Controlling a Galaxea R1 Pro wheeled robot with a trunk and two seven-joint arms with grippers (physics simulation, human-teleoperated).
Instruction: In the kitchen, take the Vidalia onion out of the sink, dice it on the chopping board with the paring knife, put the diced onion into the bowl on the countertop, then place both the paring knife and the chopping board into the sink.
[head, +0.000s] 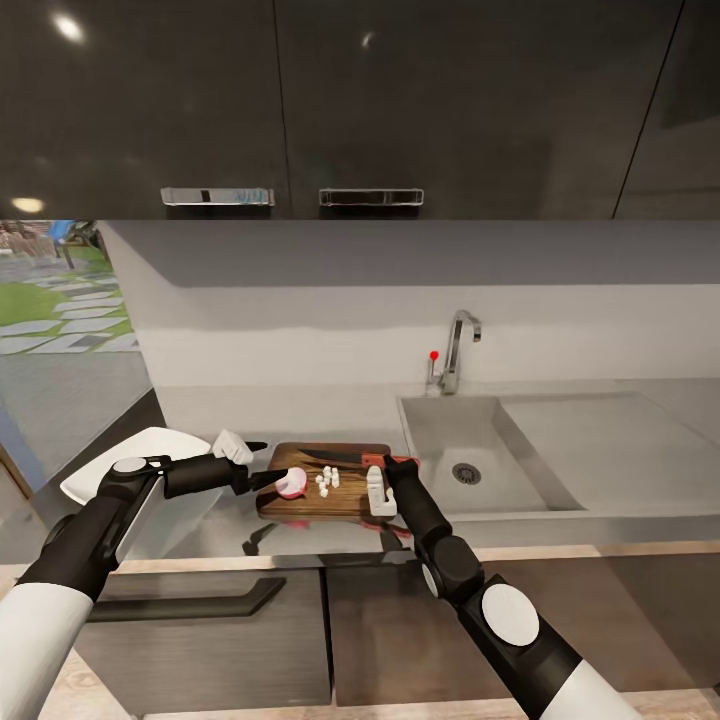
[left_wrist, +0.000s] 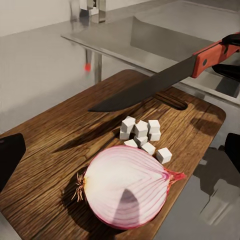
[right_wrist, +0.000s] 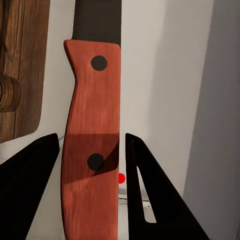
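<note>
— Head view first: where do the two grippers sit?

— Both are at the chopping board on the countertop. The right gripper is at the board's end nearest the sink, and the left gripper is at the opposite end, beside the onion half.

— What does the right one hold?

— The paring knife. In the right wrist view its red-orange handle runs between the two dark fingers, which look clamped on it. The dark blade reaches out from that gripper over the board, above the small white cubes of diced onion.

— And the left gripper?

— Its jaws stand wide apart; in the left wrist view one dark fingertip sits at each edge, with the onion half between and ahead of them, cut face up, flat on the wood, not gripped.

— Where is the bowl?

— The white bowl lies on the counter under the left forearm, behind that gripper, well away from the right one. The tap stands beyond the right gripper, behind the basin.
</note>
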